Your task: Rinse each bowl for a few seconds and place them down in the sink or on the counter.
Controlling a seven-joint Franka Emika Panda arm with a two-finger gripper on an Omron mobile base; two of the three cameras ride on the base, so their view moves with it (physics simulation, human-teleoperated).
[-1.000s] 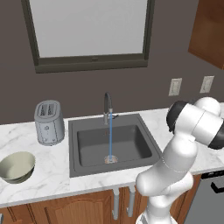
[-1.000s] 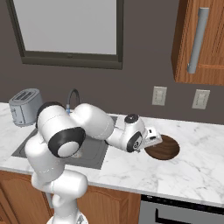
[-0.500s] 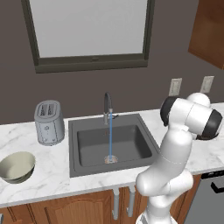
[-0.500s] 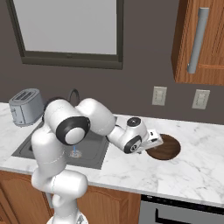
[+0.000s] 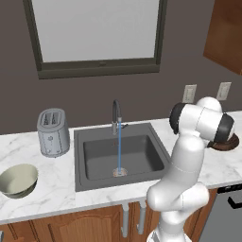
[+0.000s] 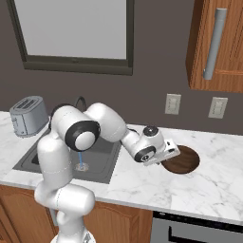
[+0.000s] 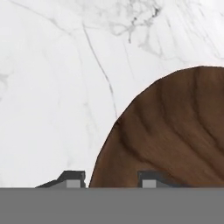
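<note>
Bowls: one brown [image 6: 181, 160], one cream [image 5: 18, 180]

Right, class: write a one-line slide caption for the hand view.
Gripper straddling the near rim of the dark brown bowl on the white marble counter.

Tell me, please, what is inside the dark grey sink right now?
Inside the sink a thin stream of water falls from the faucet onto the round drain. No bowl lies in the basin there. In the right base view the robot's arm hides part of it.
</note>
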